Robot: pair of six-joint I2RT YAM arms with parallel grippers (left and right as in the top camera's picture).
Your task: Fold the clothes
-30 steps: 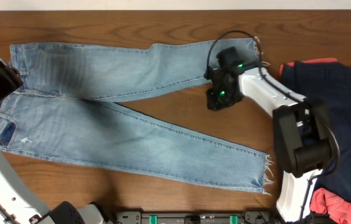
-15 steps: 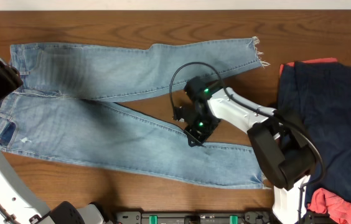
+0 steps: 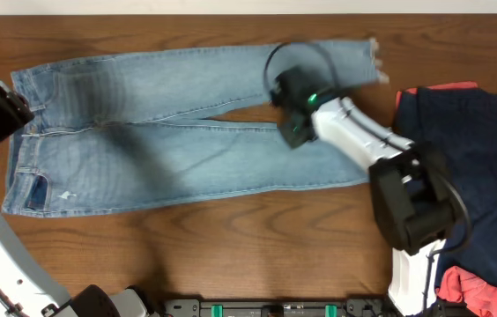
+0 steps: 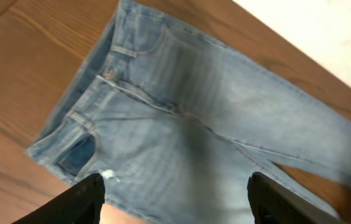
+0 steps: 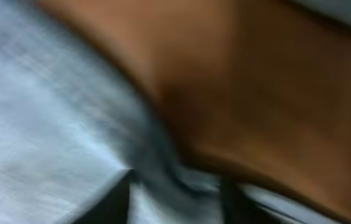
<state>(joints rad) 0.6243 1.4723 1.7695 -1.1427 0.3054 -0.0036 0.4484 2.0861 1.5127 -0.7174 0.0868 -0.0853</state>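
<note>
Denim, faded light blue: the jeans point(image 3: 143, 158) lie flat on the wooden table point(image 3: 231, 255), left of the dark navy garment point(image 3: 486, 158), which has a coral-red garment point(image 3: 464, 286) at its near edge. Their long axis runs toward the navy garment, frayed hems pointing at it, waistband at the other end. The right gripper point(image 3: 293, 132) is over the legs close to the navy garment, too blurred to tell its grip; the left gripper point(image 4: 175, 185) hovers over the waistband, fingers spread, empty
</note>
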